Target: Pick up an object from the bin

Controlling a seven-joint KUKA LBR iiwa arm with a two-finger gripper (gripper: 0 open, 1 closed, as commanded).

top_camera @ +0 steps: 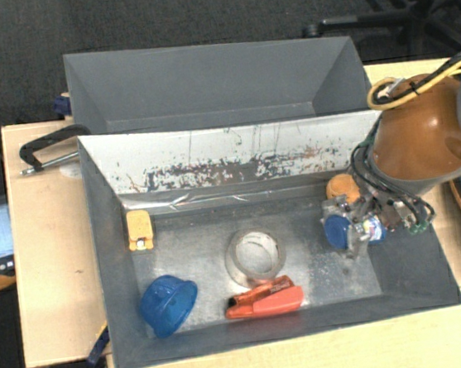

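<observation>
A grey metal bin (111, 260) is seen from above, with a few loose things spread over its floor. The arm (456, 122) comes in from the right, its wrist under a rounded orange cover (417, 139) with dark cables looped beneath. The gripper (353, 235) is low in the right part of the bin, about midway between the near and far walls.

A small blue lump (335, 231) sits right against the gripper's left side, touching it or just beside it. The cables and wrist hide the contact, so I cannot tell whether the gripper is clenched, released, or grasping the lump.

Just beyond the lump, toward the far wall, is a small orange round thing (341, 184), partly hidden by the cables.

The other things are well apart from the gripper. A clear ring (256, 255) lies in the middle of the floor. A red tool (266, 300) lies flat just on its near side, close to the near wall. A blue cap (168, 303) sits in the near left corner. A yellow block (139, 230) rests against the left wall, farther back.
</observation>
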